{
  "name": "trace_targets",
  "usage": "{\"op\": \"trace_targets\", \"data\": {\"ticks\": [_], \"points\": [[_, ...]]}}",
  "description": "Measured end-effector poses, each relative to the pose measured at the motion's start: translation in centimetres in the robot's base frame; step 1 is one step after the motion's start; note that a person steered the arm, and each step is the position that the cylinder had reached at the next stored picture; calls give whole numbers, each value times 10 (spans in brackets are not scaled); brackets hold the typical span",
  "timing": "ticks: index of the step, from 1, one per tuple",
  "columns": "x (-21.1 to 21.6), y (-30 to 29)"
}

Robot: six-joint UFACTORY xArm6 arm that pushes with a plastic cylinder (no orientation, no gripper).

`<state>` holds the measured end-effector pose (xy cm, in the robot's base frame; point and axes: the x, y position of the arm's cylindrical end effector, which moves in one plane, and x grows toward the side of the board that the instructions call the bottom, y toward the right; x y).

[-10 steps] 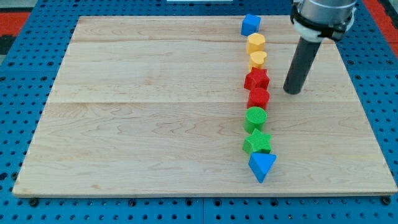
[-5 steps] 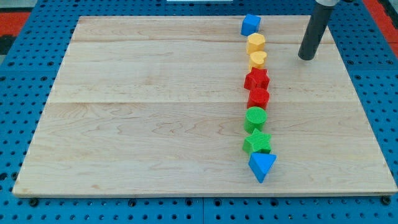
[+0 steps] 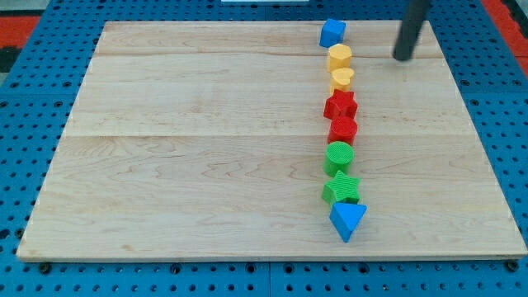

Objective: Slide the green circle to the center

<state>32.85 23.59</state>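
The green circle (image 3: 339, 155) sits on the wooden board (image 3: 198, 148), right of the middle, in a column of blocks. Above it are a red circle (image 3: 342, 129) and a red star (image 3: 341, 105). Below it are a green star (image 3: 341, 188) and a blue triangle (image 3: 347, 219). My tip (image 3: 403, 58) is near the board's top right, well above and to the right of the green circle, touching no block.
The column goes on upward with a yellow heart (image 3: 342, 78), a yellow hexagon (image 3: 339, 57) and a blue block (image 3: 332, 33) at the top edge. Blue pegboard (image 3: 25, 124) surrounds the board.
My tip has moved toward the view's top, from beside the red star to the board's top right. No block has moved.
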Motion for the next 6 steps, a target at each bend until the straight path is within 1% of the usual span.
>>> {"op": "trace_targets", "data": {"ticks": [1, 2, 3, 4, 5, 6], "points": [[110, 14], [144, -6], [176, -46], [182, -103], [160, -177], [134, -225]]}}
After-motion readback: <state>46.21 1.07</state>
